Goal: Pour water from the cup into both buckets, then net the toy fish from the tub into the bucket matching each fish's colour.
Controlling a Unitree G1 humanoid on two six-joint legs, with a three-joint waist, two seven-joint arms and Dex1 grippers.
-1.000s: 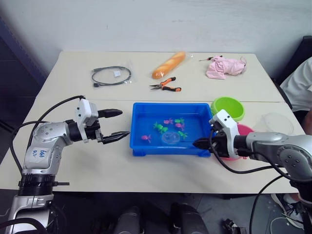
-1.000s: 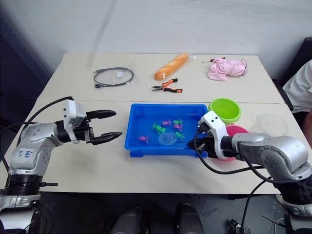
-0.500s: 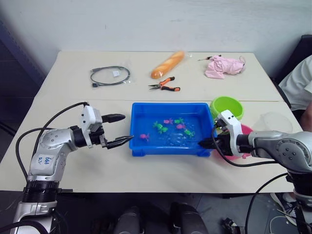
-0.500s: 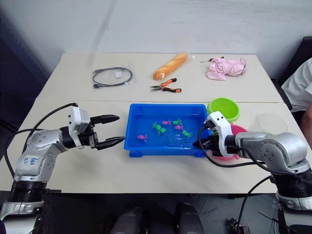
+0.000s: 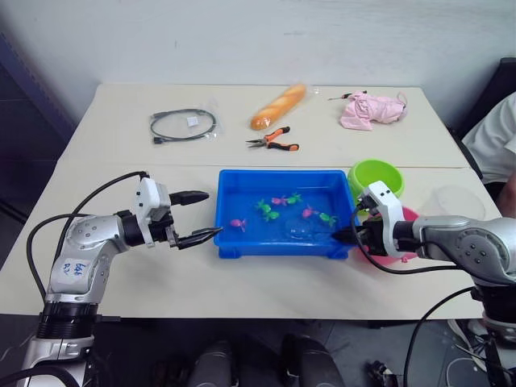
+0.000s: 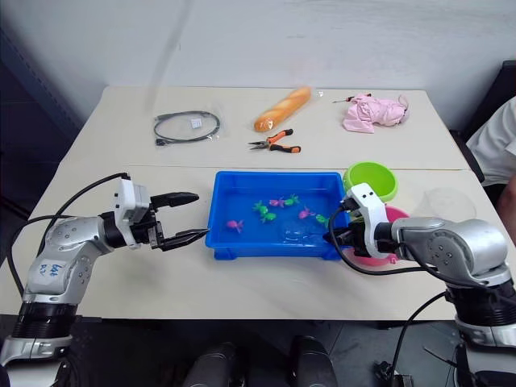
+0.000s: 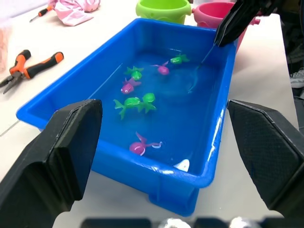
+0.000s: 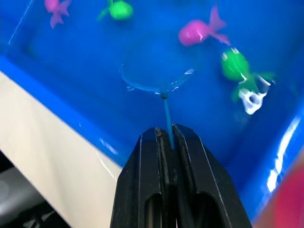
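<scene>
- The netting stage is judged barely begun: seven toy fish (image 5: 264, 208) are counted in the tub (image 5: 230, 182), which sits at the middle of the bench (image 5: 145, 282).
- The net (image 8: 156, 76) is clamped in the right pincer (image 8: 167, 142) at the tub's right end, beside the pink bucket (image 6: 393, 216) and green bucket (image 6: 371, 179).
- The left pincer (image 5: 200, 218) is held apart, empty, beside the tub.
- The clear cup (image 5: 459, 201) is seen near the right edge.
- No legible writing is made out.

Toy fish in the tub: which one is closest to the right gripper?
The green fish nearest the tub's right end, just ahead of the right gripper holding the net; a pink one is next to it.
</scene>
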